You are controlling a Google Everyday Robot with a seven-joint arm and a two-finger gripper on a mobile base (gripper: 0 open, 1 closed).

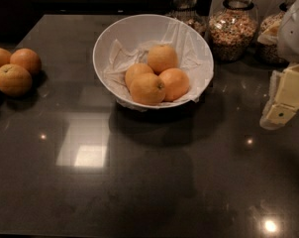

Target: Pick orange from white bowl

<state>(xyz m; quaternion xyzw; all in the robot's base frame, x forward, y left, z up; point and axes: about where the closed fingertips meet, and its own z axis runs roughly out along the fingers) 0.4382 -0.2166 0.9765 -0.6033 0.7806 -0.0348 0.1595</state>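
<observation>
The white bowl (110, 43) stands at the back middle of the dark counter, lined with crumpled white paper. Several oranges lie in it: one at the front (147, 89), one at the right (175, 83), one at the back (162, 58) and one partly hidden at the left (135, 72). My gripper (283, 100) is at the right edge of the view, to the right of the bowl and well apart from it, holding nothing that shows.
Several loose oranges (13, 79) lie at the counter's left edge. Glass jars of grain (232, 31) stand behind and to the right of the bowl. The glossy dark counter (139, 182) stretches toward the front.
</observation>
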